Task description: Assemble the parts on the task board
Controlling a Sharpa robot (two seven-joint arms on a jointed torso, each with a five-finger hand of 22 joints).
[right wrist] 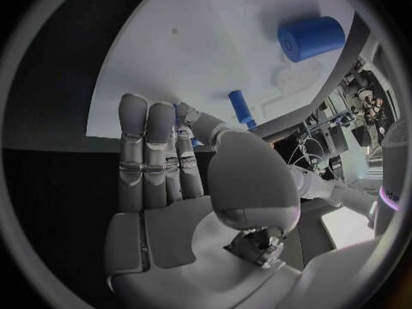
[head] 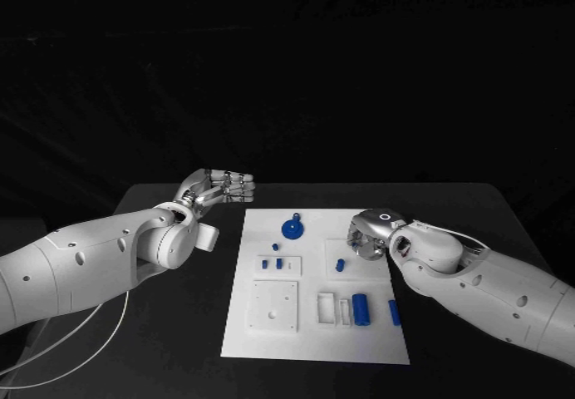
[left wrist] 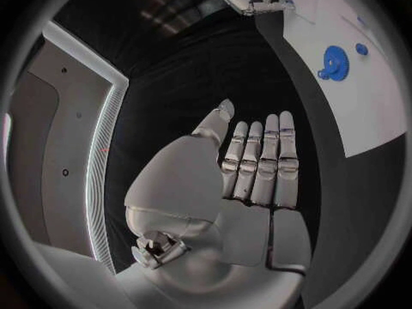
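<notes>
Looking at my left hand (head: pixel 222 187), I see it above the black table (head: pixel 479 216), just off the far left corner of the white task board (head: pixel 270 345). Its fingers (left wrist: pixel 261 161) are straight, side by side, and hold nothing. My right hand (head: pixel 371 237) hangs over the board's right side, fingers (right wrist: pixel 146 144) curled around what looks like a small blue peg. On the board, a blue gear (head: pixel 292 226) lies at the far end. A small blue pin (head: pixel 339 265) sits just beside my right hand. A blue cylinder (head: pixel 360 309) and another blue peg (head: pixel 393 312) lie nearer to me.
</notes>
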